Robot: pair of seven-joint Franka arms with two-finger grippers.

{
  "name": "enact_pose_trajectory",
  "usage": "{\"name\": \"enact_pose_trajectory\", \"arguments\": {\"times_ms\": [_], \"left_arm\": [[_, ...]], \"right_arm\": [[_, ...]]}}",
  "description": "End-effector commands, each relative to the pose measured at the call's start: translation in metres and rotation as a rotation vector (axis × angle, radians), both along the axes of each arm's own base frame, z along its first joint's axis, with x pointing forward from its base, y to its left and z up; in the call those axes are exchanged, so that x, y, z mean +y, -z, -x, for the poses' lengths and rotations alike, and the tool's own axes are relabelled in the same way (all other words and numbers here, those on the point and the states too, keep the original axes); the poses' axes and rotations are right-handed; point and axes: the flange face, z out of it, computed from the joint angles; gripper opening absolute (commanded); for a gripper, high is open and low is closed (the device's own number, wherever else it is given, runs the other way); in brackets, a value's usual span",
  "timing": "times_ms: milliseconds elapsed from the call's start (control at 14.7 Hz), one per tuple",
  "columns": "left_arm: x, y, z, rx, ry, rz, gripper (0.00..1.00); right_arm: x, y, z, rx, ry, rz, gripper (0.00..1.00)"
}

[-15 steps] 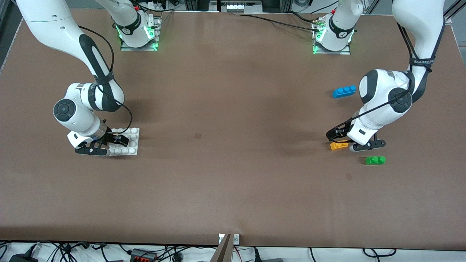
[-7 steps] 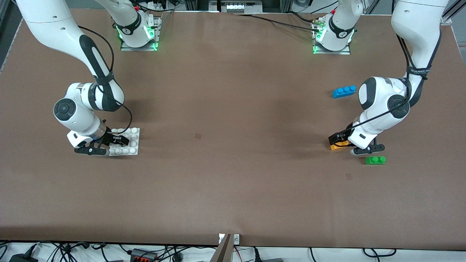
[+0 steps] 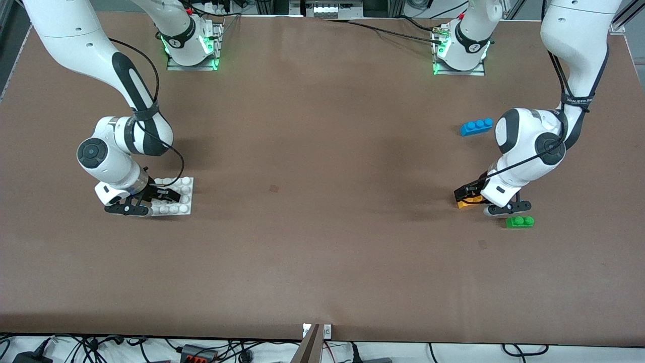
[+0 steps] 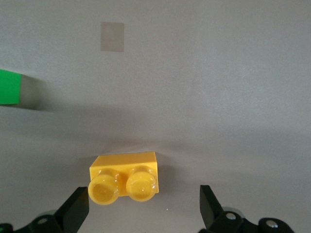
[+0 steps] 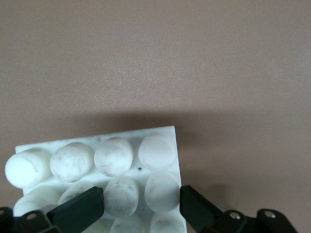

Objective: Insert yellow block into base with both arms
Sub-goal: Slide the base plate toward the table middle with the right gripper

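The left gripper (image 3: 478, 199) hovers above the counter (image 3: 322, 201) toward the left arm's end, its fingers (image 4: 75, 211) spread wide with the yellow block (image 4: 125, 177) lying below them. In the left wrist view the block sits flat on the counter, studs up, close to one finger and clear of the other; neither finger visibly presses on it, so it is neither straddled nor gripped. The green brick (image 3: 519, 222) lies just beside this gripper, nearer to the front camera, and the blue brick (image 3: 476, 126) lies well apart from it, farther from that camera.

The right gripper (image 3: 151, 199) is low at the right arm's end of the counter, narrowed onto the base (image 3: 174, 196). In the right wrist view its fingers (image 5: 80, 208) clasp the white studded plate from two sides, touching the studs along the edge closest to the wrist. The base lies flat on the counter.
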Motion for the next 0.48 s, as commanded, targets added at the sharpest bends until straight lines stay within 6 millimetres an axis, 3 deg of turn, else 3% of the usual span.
{"name": "enact_pose_trajectory", "arguments": {"times_ms": [0,407], "left_arm": [[0.005,0.0,-0.001,-0.016,0.051,-0.011,1.0],[0.01,0.001,-0.003,-0.018,0.056,-0.015,1.0]], "right_arm": [[0.02,0.023,0.009,0.031,-0.032,-0.004,0.74],[0.102,0.024,0.017,0.04,-0.09,-0.035,0.74]]}}
